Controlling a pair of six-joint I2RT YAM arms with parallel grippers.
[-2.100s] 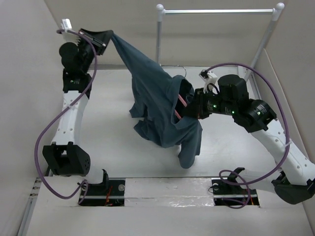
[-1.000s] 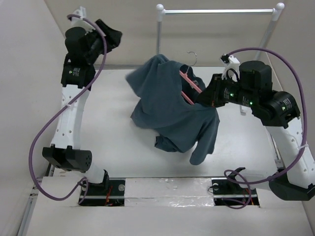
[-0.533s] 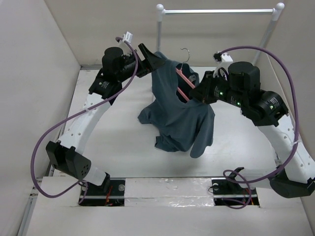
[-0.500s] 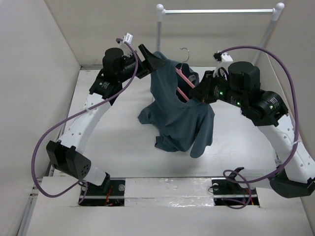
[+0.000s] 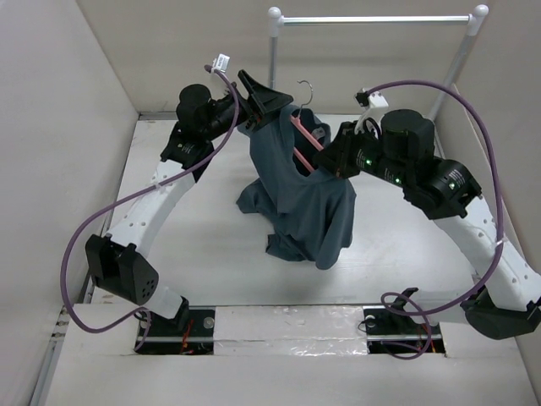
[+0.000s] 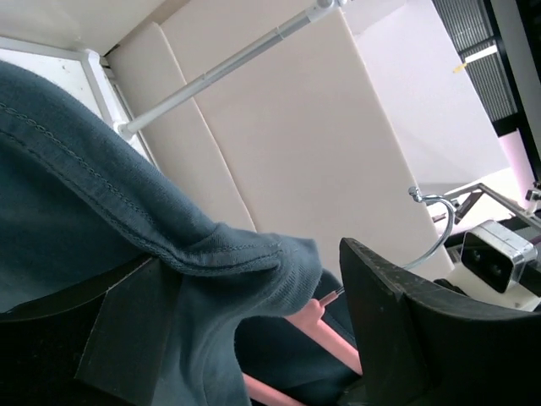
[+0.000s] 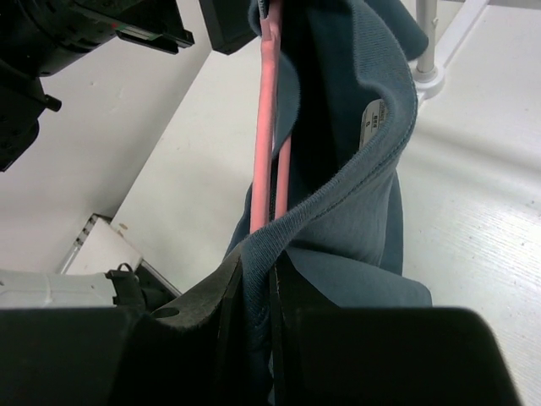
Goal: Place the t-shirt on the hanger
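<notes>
Reaching inward high — left fingers [image 5: 256, 93] spread at t-shirt [image 5: 296, 199], right fingers [image 7: 207, 292] clenching its collar edge.

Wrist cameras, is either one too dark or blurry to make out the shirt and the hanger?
Left wrist: the t-shirt hem stitching is sharp, the fingers are near-black, and the room at upper right is washed out. Right wrist: the pink hanger is clear, but the right gripper at the bottom is dark and featureless, and the table glares white.

1 t-shirt [image 5: 297, 203], 1 hanger [image 5: 303, 145], 1 clothes rack [image 5: 372, 19] — 2 arms [image 5: 157, 189], 2 purple cables [image 5: 82, 244].
</notes>
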